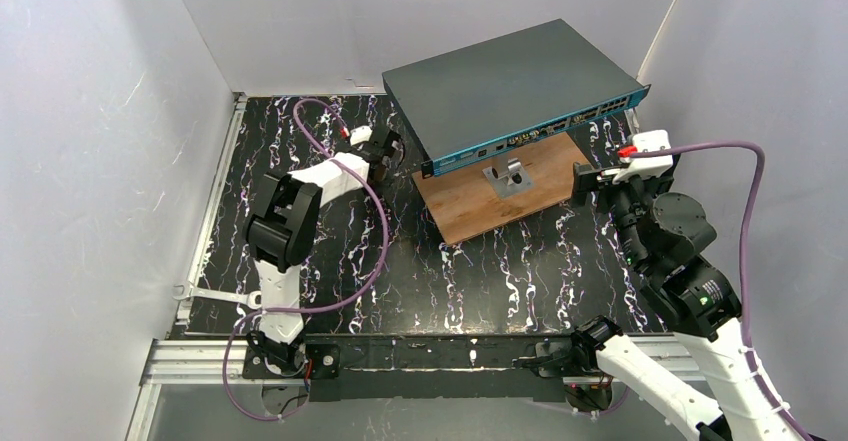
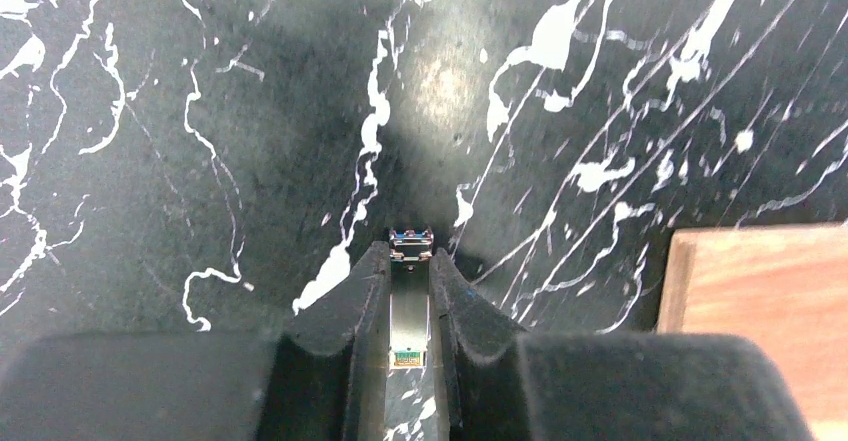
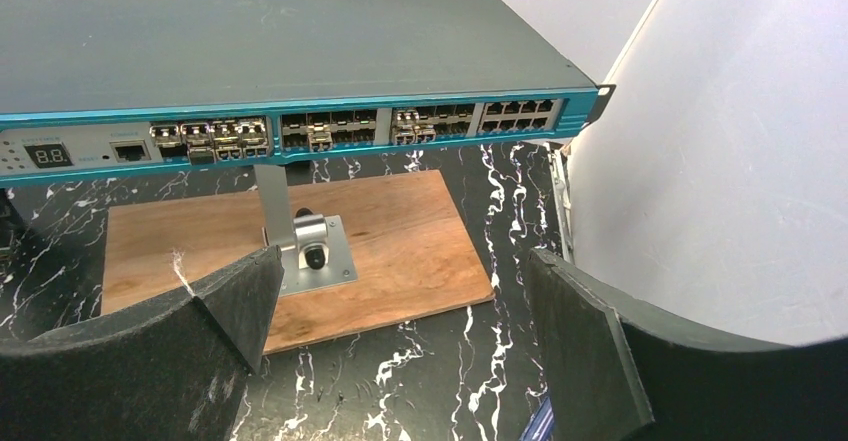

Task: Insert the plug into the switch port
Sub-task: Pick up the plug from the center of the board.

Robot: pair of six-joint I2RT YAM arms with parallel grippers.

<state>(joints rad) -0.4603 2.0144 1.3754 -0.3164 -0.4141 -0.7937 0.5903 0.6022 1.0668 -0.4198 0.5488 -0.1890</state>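
Observation:
The plug, a small silver metal module with a green end, is held above the black marbled table between the fingers of my left gripper. Both pads press against its sides. In the top view my left gripper sits low over the table, left of the switch's near corner. The switch is a flat dark grey box raised on a stand, and its teal front strip of sockets faces my right wrist camera. My right gripper hangs open in front of the switch with nothing between its fingers.
A brown wooden board lies under the switch and carries a metal post and bracket. Its corner shows at the right of the left wrist view. A purple cable loops round the left arm. White walls enclose the table.

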